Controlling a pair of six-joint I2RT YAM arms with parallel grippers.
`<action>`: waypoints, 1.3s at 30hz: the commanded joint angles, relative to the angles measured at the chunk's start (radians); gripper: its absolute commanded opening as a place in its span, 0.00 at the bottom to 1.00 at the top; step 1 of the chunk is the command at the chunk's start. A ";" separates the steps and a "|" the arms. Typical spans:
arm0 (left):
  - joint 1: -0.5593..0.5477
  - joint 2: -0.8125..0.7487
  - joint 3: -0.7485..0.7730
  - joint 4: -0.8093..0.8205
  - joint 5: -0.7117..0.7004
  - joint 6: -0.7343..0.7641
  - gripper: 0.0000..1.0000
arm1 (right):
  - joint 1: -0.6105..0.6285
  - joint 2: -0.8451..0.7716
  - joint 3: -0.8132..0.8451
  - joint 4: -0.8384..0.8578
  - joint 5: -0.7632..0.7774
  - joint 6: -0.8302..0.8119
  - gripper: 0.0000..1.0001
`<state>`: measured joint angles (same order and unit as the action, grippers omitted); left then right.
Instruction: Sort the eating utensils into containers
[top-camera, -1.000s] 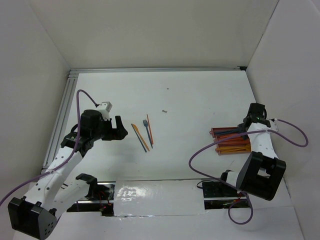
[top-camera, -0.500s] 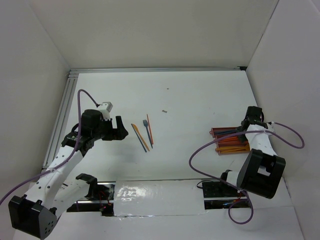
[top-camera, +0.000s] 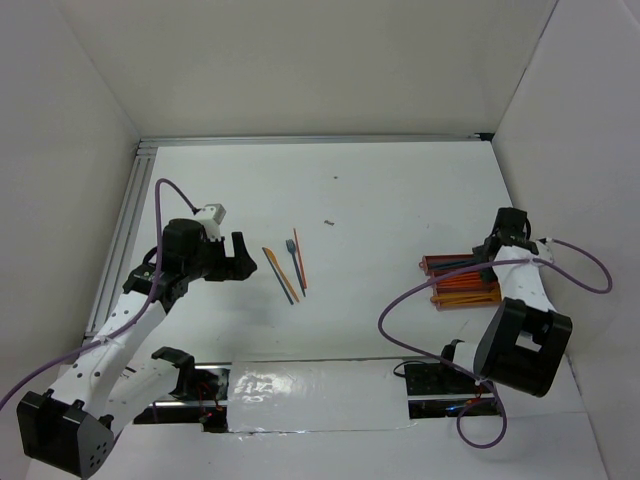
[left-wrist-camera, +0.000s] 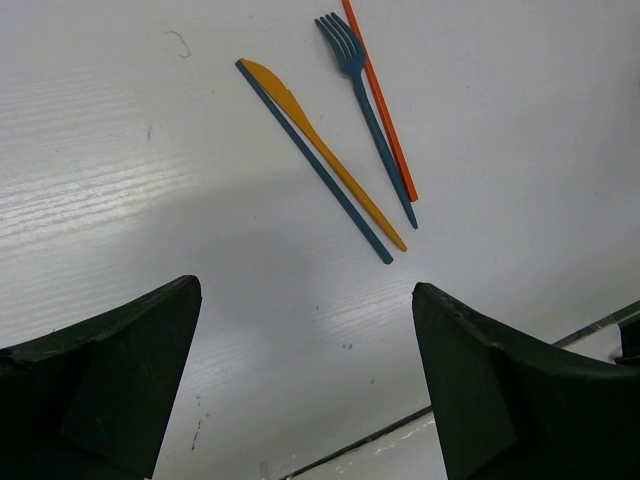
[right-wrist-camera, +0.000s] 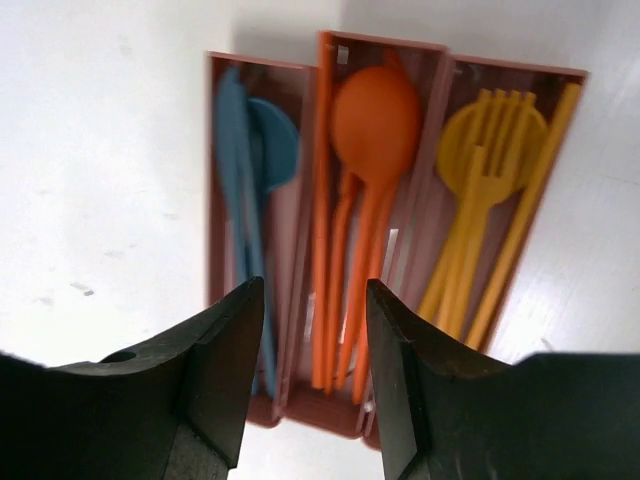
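Several loose eating utensils lie left of centre on the table (top-camera: 286, 262): a yellow-orange knife (left-wrist-camera: 320, 150), a blue stick (left-wrist-camera: 318, 170), a blue fork (left-wrist-camera: 362, 100) and an orange stick (left-wrist-camera: 382, 110). My left gripper (left-wrist-camera: 305, 290) (top-camera: 243, 256) hovers open just left of them, nothing between its fingers. At the right stands the reddish-brown container (top-camera: 428, 264) (right-wrist-camera: 311, 412) of three troughs: blue pieces (right-wrist-camera: 240, 150), orange spoons (right-wrist-camera: 375, 120), yellow forks (right-wrist-camera: 495, 130). My right gripper (right-wrist-camera: 314, 290) (top-camera: 497, 246) is open above the near end of the orange trough, holding nothing.
A metal rail (top-camera: 128, 215) runs along the left and far table edges, with white walls all round. A shiny taped strip (top-camera: 300, 395) lies between the arm bases at the near edge. A small dark speck (top-camera: 328, 221) sits past the loose utensils.
My right wrist shifted slightly over the container and its jaws have parted. The left arm and the loose utensils have not moved.
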<state>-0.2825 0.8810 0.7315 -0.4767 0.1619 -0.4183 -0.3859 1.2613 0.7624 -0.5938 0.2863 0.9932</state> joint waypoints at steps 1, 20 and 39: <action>-0.001 -0.005 0.025 0.038 0.019 0.013 1.00 | 0.005 -0.025 0.086 0.014 -0.021 -0.036 0.53; -0.001 -0.040 0.032 0.013 -0.012 -0.016 1.00 | 1.111 0.467 0.557 0.163 -0.058 -0.389 0.53; -0.001 -0.065 0.028 0.010 -0.019 0.000 1.00 | 1.240 0.763 0.770 0.092 0.036 -0.427 0.37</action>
<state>-0.2825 0.8322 0.7315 -0.4801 0.1387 -0.4225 0.8524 2.0121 1.4948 -0.4919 0.2848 0.5777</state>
